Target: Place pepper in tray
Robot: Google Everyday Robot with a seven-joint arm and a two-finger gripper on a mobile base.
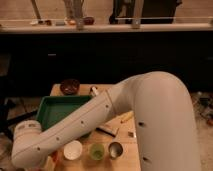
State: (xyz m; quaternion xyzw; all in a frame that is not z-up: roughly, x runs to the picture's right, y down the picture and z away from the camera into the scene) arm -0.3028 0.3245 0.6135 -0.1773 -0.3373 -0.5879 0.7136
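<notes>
Pepper: not to be made out anywhere on the table. The robot arm lies slantwise across the middle of the top and covers much of it, so where the pepper lies relative to the gripper cannot be told.

One gripper: out of sight. The arm's rounded end sits at about 8 o'clock of the picture, and the arm runs on from there toward the bottom edge. The gripper is spread; whether it has hold of anything cannot be told.

One tray: green, raised rim, at 9 o'clock of the table (the arm crosses over its near right corner).

One dark bowl: round, reddish-brown, at 12 o'clock of the tray, just beyond its far rim.

Three cups, in a row along the table's near edge at 6 o'clock, close together but apart:
- white cup
- green cup
- metal cup

One small pale object: at 1 o'clock of the tray, near the dark bowl; too small to name.

One flat item: dark with a pale edge, showing from under the arm, at 12 o'clock of the metal cup; its kind cannot be told.

One yellow elongated item: tilted, poking out from beneath the arm at 1 o'clock of the flat item.
</notes>
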